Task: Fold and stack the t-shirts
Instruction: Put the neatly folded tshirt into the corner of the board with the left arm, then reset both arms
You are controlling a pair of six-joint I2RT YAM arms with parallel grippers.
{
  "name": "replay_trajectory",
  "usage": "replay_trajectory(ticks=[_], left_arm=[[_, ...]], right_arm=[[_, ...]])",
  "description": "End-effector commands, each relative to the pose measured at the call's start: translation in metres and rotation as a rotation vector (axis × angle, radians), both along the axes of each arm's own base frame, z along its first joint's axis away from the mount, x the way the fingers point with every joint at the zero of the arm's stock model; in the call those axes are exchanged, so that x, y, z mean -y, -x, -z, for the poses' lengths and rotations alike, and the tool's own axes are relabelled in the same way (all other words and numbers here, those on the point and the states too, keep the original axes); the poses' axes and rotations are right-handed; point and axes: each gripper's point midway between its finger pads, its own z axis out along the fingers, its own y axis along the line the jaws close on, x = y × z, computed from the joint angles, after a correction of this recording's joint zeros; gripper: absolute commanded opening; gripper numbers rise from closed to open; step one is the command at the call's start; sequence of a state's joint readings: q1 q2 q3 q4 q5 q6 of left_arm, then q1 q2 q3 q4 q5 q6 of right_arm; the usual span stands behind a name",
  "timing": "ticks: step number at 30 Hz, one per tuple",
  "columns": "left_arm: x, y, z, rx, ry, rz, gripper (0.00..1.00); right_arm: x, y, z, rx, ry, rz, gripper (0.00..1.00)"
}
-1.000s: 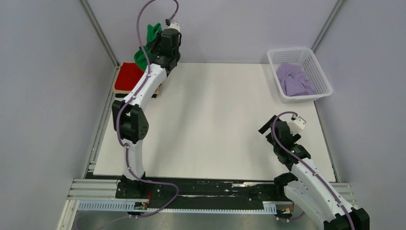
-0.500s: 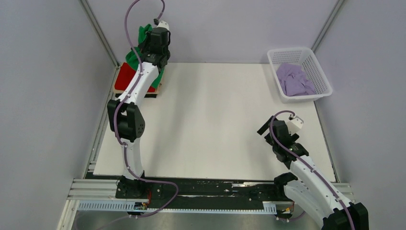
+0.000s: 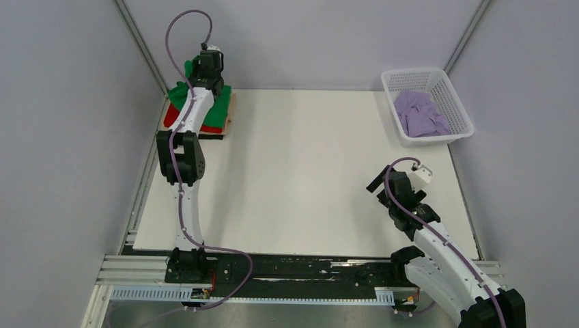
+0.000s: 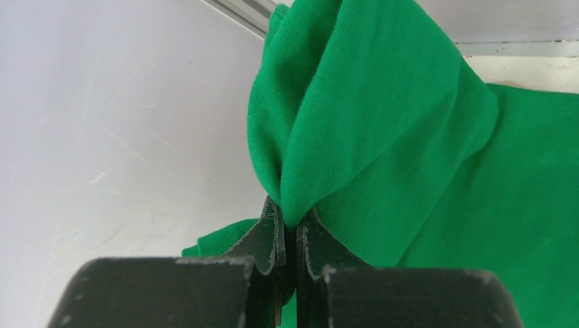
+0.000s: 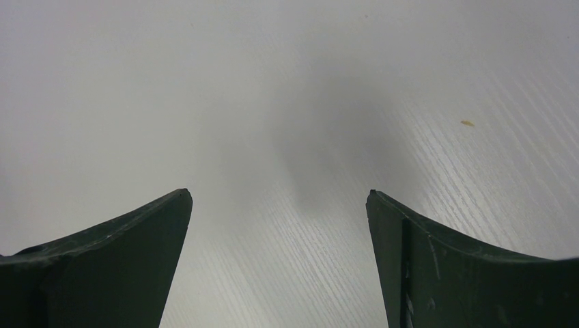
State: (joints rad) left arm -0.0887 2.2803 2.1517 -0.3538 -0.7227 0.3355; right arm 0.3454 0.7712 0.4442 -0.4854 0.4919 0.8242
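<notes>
White table [image 3: 307,171], far-left corner: green lands on red.
The green t-shirt [image 3: 218,109], aloft a second ago, now lies over the red t-shirt [image 3: 170,113], so this stacking step looks nearly done. One bunched fold rises into the left gripper [image 4: 288,225], clamped on it. The right gripper [image 5: 276,196] gapes, well apart.

- A white desk [image 3: 307,171] with a faint wood grain fills the middle.
- Plain pale grey walls [image 3: 61,137] close it in on 3 sides.
- 2 slanted aluminium posts [image 3: 140,44] stand at the back corners.
- An aluminium rail [image 3: 130,270] runs along the near edge.
- The light is soft and even.
</notes>
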Motion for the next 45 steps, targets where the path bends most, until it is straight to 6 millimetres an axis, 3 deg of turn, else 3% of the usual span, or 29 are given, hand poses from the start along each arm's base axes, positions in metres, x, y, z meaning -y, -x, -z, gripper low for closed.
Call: replay_trajectory(ticks=[1,5,7,9,10,11,13,25,29,33,34,35,36,37,38,39,40,41,42,45], left_arm=[[-0.009,-0.013,-0.027,0.123,0.063,-0.013,0.00],[-0.021,-0.014,-0.014,0.121,0.073,-0.059,0.00],[-0.030,-0.013,-0.011,0.125,0.072,-0.090,0.15],[-0.037,-0.012,-0.010,0.136,0.076,-0.113,0.60],[-0.040,-0.011,-0.011,0.148,0.080,-0.132,0.71],[-0.043,-0.010,-0.012,0.156,0.084,-0.144,0.90],[-0.047,-0.008,-0.017,0.177,0.100,-0.161,0.99],[-0.013,-0.004,-0.013,0.203,0.382,-0.086,1.00],[0.014,0.007,-0.028,0.243,0.563,-0.021,1.00],[0.055,0.023,-0.037,0.248,0.761,0.122,1.00],[0.059,0.033,-0.038,0.252,0.788,0.124,1.00],[0.067,0.042,-0.024,0.225,0.844,0.115,1.00],[0.072,0.052,-0.041,0.265,0.892,0.116,1.00],[0.079,0.066,-0.019,0.214,0.936,0.107,1.00],[0.086,0.078,-0.037,0.261,0.987,0.121,1.00],[0.096,0.103,-0.027,0.233,1.028,0.129,1.00],[0.104,0.109,-0.030,0.263,1.066,0.156,1.00],[0.119,0.138,-0.015,0.226,1.089,0.181,1.00],[0.125,0.148,-0.014,0.244,1.088,0.209,1.00],[0.162,0.217,0.012,0.189,1.026,0.273,1.00]], right_arm=[[-0.003,-0.010,-0.015,0.040,-0.010,-0.004,1.00],[-0.004,-0.011,-0.012,0.022,-0.007,-0.007,1.00],[-0.004,-0.011,-0.012,0.016,-0.006,-0.007,1.00],[-0.004,-0.012,-0.011,0.010,-0.004,-0.006,1.00],[-0.005,-0.012,-0.010,0.007,-0.003,-0.008,1.00],[-0.004,-0.012,-0.010,0.005,-0.002,-0.008,1.00],[-0.004,-0.012,-0.009,0.001,-0.001,-0.008,1.00],[-0.004,-0.011,-0.008,0.003,-0.006,-0.001,1.00],[-0.003,-0.010,-0.010,0.014,-0.008,0.000,1.00],[-0.003,-0.010,-0.012,0.021,-0.010,0.001,1.00],[-0.004,-0.010,-0.012,0.023,-0.011,-0.004,1.00],[-0.004,-0.010,-0.013,0.024,-0.011,-0.009,1.00],[-0.005,-0.010,-0.014,0.027,-0.012,-0.013,1.00],[-0.005,-0.010,-0.015,0.029,-0.013,-0.017,1.00],[-0.006,-0.010,-0.016,0.032,-0.015,-0.022,1.00],[-0.006,-0.010,-0.016,0.035,-0.016,-0.028,1.00],[-0.007,-0.010,-0.018,0.039,-0.017,-0.035,1.00],[-0.008,-0.010,-0.019,0.041,-0.019,-0.042,1.00],[-0.009,-0.010,-0.020,0.045,-0.023,-0.048,1.00],[-0.012,-0.008,-0.022,0.059,-0.043,-0.062,1.00]])
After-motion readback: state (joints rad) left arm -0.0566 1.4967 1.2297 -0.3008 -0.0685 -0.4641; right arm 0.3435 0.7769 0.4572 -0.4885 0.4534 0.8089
